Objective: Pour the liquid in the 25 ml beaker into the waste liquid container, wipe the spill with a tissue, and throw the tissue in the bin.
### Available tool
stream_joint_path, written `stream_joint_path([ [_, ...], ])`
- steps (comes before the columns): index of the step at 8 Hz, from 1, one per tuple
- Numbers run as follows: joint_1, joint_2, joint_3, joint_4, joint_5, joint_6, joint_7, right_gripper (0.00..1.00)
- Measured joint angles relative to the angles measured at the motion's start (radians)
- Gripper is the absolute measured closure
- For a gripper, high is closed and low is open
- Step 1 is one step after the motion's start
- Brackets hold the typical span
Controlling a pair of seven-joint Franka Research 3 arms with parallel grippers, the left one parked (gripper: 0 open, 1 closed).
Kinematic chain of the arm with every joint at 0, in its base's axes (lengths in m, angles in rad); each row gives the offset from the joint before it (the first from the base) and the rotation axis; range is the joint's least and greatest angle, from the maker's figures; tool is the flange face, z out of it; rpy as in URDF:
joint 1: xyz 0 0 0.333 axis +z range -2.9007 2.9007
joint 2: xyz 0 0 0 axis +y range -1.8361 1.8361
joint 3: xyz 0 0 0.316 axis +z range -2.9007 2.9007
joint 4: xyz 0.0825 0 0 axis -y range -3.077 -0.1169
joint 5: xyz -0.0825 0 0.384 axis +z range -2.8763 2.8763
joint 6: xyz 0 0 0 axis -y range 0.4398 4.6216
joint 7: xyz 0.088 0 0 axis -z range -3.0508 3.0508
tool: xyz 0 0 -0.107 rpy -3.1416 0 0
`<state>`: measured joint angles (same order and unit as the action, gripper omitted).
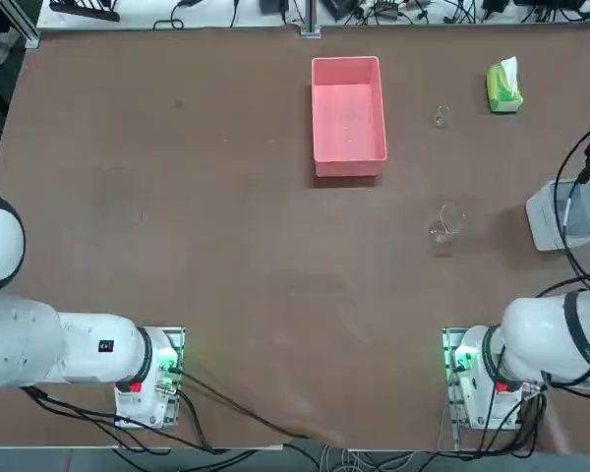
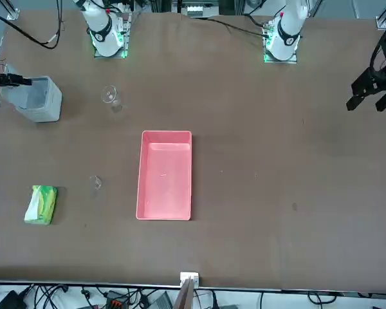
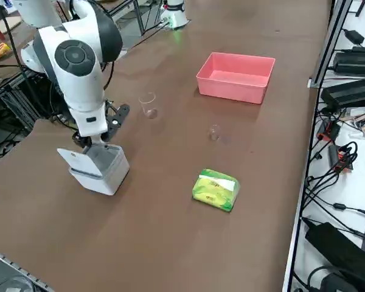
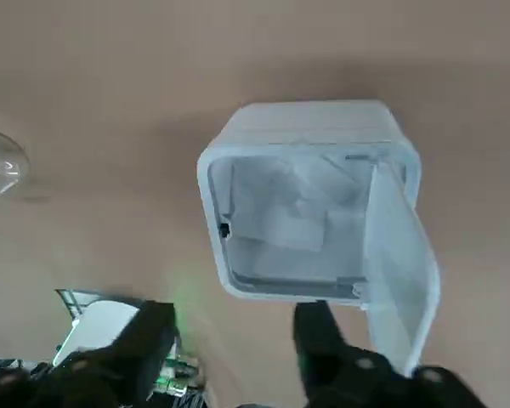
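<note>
Hovering my right gripper (image 4: 229, 340) over the open bin (image 4: 310, 217), fingers apart and empty, because the tissue (image 4: 280, 212) lies inside it; the 25 ml beaker (image 1: 442, 116) stands beside the pink box (image 1: 348, 108).

Robotics lab, two arms bolted to a brown table (image 1: 226, 246), cables (image 3: 328, 164) and electronics alongside
</note>
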<state>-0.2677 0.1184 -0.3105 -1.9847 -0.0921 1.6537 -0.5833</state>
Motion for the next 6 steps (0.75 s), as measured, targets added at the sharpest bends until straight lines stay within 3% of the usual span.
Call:
stream_joint_path([
  [1, 0.007, -0.001, 0.026, 0.045, 0.001, 0.005, -0.002, 0.00],
  [4, 0.035, -0.001, 0.173, 0.246, 0.004, -0.048, 0.030, 0.00],
  [6, 0.063, -0.002, 0.251, 0.366, 0.015, -0.117, 0.178, 0.00],
])
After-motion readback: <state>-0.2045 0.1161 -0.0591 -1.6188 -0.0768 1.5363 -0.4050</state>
